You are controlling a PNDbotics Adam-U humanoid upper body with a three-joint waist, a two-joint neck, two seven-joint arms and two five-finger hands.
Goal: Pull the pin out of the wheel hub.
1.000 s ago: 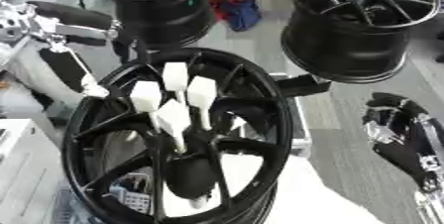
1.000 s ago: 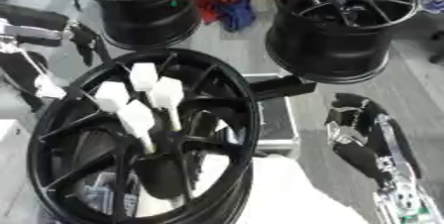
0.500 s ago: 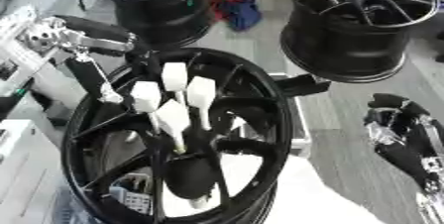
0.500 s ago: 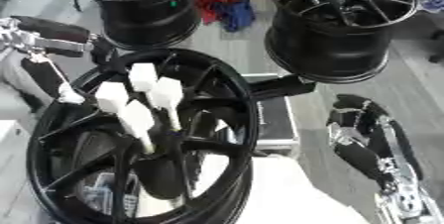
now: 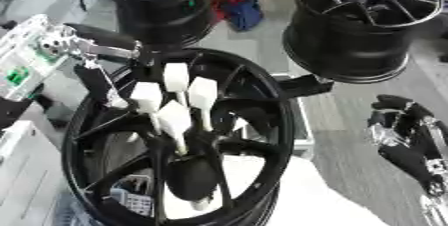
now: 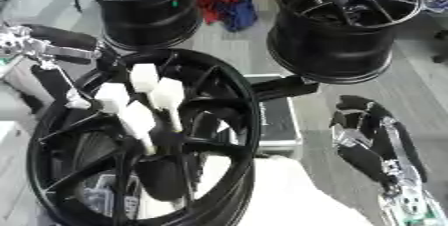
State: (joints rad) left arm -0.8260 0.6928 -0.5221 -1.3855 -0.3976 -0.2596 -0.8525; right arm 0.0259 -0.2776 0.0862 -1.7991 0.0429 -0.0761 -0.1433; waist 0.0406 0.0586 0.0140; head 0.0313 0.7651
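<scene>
A black wheel hub [image 5: 262, 120] stands tilted in front of me, left of centre. Several white pins [image 5: 176, 76] with blocky heads stick out of its middle. My left hand [image 5: 83, 50] comes in from the upper left, open, with one finger stretched toward the rim's top edge and another reaching down inside the rim, its pale tip just left of the pins. It touches no pin. My right hand [image 6: 367, 135] rests open at the lower right, fingers up, apart from the wheel.
Two more black wheels stand at the back, one at the left [image 5: 157, 0] and one at the right [image 5: 367, 20], with red and blue things [image 5: 234, 0] between them. A dark case [image 6: 280, 120] lies just right of the hub. White cloth [image 5: 297, 195] covers the near edge.
My left hand has moved mostly down, at the rim's upper left edge. The right hand has stayed where it was.
</scene>
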